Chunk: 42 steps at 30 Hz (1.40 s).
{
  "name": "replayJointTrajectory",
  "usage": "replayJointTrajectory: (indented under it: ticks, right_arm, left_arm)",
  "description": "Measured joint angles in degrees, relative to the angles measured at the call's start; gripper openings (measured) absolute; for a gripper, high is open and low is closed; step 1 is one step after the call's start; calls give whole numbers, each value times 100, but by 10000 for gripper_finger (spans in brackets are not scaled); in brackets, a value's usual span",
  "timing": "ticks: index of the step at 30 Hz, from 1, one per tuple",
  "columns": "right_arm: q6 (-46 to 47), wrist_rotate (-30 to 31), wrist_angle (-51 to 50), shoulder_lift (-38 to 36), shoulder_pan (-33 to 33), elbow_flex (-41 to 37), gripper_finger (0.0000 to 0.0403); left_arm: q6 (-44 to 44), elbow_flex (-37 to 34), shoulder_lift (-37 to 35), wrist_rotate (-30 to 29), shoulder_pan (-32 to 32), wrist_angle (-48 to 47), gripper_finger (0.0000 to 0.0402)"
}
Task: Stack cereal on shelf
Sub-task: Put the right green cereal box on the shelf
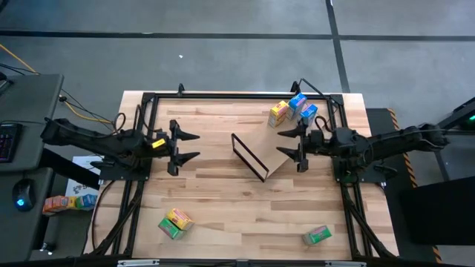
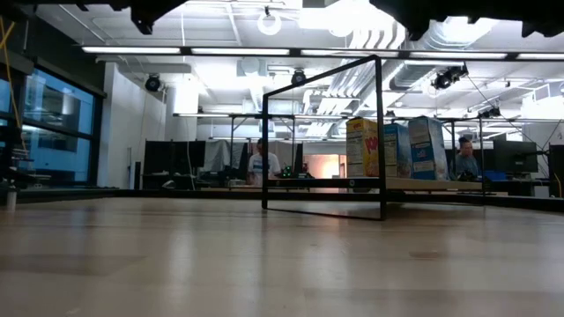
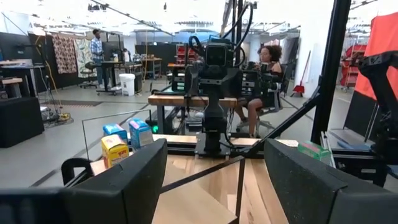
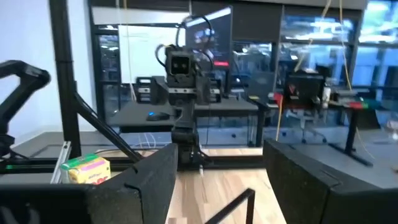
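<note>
We judge the small green and yellow cardboard cereal boxes [image 1: 175,222] on the tabletop's near edge light, stiff yet crushable, best pinched across their narrow sides; left gripper [image 1: 183,147] and right gripper [image 1: 292,143] hover spread and empty, flanking the light-wood shelf [image 1: 276,157].

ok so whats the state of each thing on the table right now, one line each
shelf: lying flat on the table, black frame standing up at one end
three cereal boxes: upright, grouped on the shelf's far end
green box and yellow box side by side: lying on the table, off the shelf
other green box: lying on the table, off the shelf
left hand: open, empty
right hand: open, empty, above the shelf
</note>
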Motion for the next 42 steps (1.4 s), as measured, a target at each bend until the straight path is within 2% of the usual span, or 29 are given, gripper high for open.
replayJointTrajectory:
  ticks: [6,14,19,21,23,27,32,36,42]
  right_arm:
    - [102,-15,-147,17,-1,0,232]
    - [370,-83,-108,17,0,0,232]
    - [1074,-1240,-13,22,284,135,232]
    - [1082,-1362,-264,49,635,349,232]
    - [1064,-1104,-996,54,1047,661,232]
    - [1196,44,-2991,255,2010,1566,232]
    - [1697,1200,-5124,819,3078,2692,232]
    - [2450,1336,-6021,1311,3564,3362,232]
    - [4513,1318,-6744,2004,4053,3918,232]
  left_arm:
    - [40,-289,-307,-75,0,227,259]
    - [42,-396,-314,-100,0,466,259]
    - [3,-396,-313,-101,0,463,259]
    - [8,-396,-313,-103,0,468,259]
    - [46,-396,-313,-104,0,495,259]
    - [45,-396,-314,-109,0,504,259]
    - [45,-396,-313,-111,0,505,259]
    - [45,-396,-313,-114,0,500,259]
    - [45,-396,-315,-114,0,472,259]
